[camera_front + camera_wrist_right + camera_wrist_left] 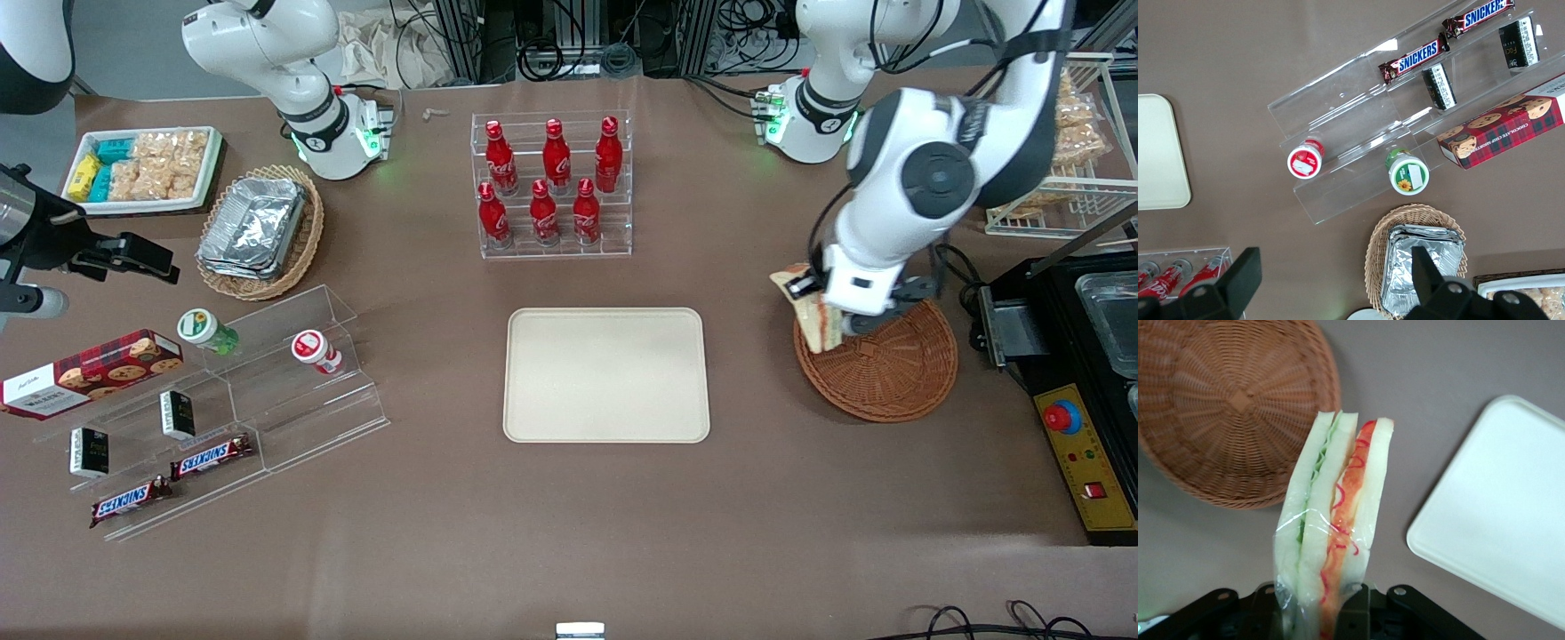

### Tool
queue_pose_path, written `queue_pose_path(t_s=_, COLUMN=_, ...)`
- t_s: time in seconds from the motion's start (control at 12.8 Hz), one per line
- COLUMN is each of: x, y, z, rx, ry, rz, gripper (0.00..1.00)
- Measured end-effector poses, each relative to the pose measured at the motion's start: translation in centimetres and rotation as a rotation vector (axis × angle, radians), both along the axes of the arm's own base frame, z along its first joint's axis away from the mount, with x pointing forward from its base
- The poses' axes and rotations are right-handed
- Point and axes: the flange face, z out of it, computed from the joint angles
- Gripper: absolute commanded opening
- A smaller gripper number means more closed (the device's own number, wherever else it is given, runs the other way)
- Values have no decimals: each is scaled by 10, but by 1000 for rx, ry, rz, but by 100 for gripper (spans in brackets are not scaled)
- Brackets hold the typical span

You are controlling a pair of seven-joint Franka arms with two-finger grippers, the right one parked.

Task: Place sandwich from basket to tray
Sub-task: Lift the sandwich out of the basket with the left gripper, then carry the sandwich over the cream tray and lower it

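Front view, near to far: tray (607, 375) sits mid-table, flat, nothing on it; at its 3 o'clock, well apart, the basket (889, 369) lies toward the working arm's end of the table, apparently bare now. Gripper (831, 329) hangs over the basket's rim on the tray-facing edge, roughly the basket's 10 o'clock, and the sandwich (811, 311) is pinched in it, lifted clear of the wicker, cut edge pointing down and tilted. Left wrist view confirms it: sandwich (1335, 520) in clear wrap stands out from the gripper (1318, 613), jaws narrowed on the bread's base, holding it; green layer on one side, red-orange on the other. Basket (1231, 407) shows under it with no contents, tray (1501, 513) corner visible close by, bare table between them. Farther from the camera than the tray, at its 12 o'clock, a clear rack of red cola bottles (551, 182); not in the path as far as I can tell. Step in hand, my read: pick done, carry phase just starting, placing not yet done. Next move calls for a sideways transit toward the tray's 9 o'clock direction from the basket, keeping height enough to clear the basket rim and the tray's low lip, then lowering over the tray's middle and releasing. Risk, a guess: slippery wrap plus a soft wedge, grip could slide or squash.
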Motion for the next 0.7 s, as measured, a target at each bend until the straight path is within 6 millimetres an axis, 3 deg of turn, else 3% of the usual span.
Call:
queue_pose_path(t_s=0.23, x=0, y=-52, z=-35, rx=2, ry=-25, rz=-129, gripper=0)
queue_pose_path(t_s=0.7, x=27, y=-101, z=-112, rx=-16, ry=-56, rz=-283, gripper=0)
